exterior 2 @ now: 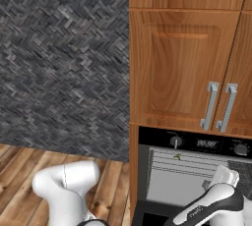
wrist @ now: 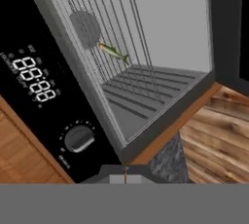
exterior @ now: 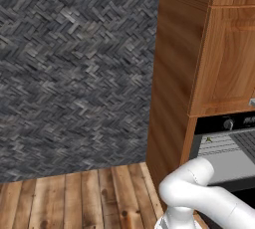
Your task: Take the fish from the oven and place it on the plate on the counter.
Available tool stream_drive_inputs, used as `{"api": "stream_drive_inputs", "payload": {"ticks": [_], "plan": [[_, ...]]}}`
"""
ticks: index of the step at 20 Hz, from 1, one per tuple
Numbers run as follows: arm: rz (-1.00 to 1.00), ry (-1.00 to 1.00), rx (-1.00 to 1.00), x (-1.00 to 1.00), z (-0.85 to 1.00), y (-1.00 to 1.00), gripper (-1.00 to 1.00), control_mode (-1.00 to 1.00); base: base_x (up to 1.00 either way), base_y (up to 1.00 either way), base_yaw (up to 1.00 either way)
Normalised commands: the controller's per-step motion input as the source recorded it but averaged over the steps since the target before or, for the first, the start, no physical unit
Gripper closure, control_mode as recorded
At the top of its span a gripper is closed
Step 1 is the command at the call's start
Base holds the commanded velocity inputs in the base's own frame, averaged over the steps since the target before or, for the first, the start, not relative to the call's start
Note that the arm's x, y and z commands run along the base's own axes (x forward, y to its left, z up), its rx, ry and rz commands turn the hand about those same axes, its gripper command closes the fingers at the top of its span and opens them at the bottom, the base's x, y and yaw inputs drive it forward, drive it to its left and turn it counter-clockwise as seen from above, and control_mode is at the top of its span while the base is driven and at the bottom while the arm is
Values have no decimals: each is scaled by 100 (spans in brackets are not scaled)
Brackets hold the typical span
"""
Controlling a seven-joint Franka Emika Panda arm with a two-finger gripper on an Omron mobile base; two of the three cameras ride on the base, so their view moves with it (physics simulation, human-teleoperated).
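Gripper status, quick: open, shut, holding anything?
Gripper: jaws shut, holding nothing; the fish lies on the upper wire rack inside the oven.

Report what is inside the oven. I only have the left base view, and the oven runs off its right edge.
Observer: In the hand view the fish lies on the upper wire rack of the oven, close to a round grey disc on the inner wall.
Operator: Give me the state of the fingers.
Observer: The fingers are shut, tips together with nothing between them, and they are outside the oven opening.
Operator: Check what hangs above the oven.
Observer: The right base view shows two wooden cabinet doors right above it, with two upright silver handles side by side.
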Motion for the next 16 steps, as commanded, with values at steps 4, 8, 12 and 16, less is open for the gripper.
{"api": "stream_drive_inputs", "payload": {"ticks": [4,8,12,16], "plan": [[-1,-14,30,13,-91,0,100,-100,0,0,0],[-4,-17,31,14,-77,0,-100,-100,0,0,0],[-4,-3,21,42,-60,0,-100,-100,0,0,0],[-1,0,12,65,-61,0,-100,-100,0,0,0]]}}
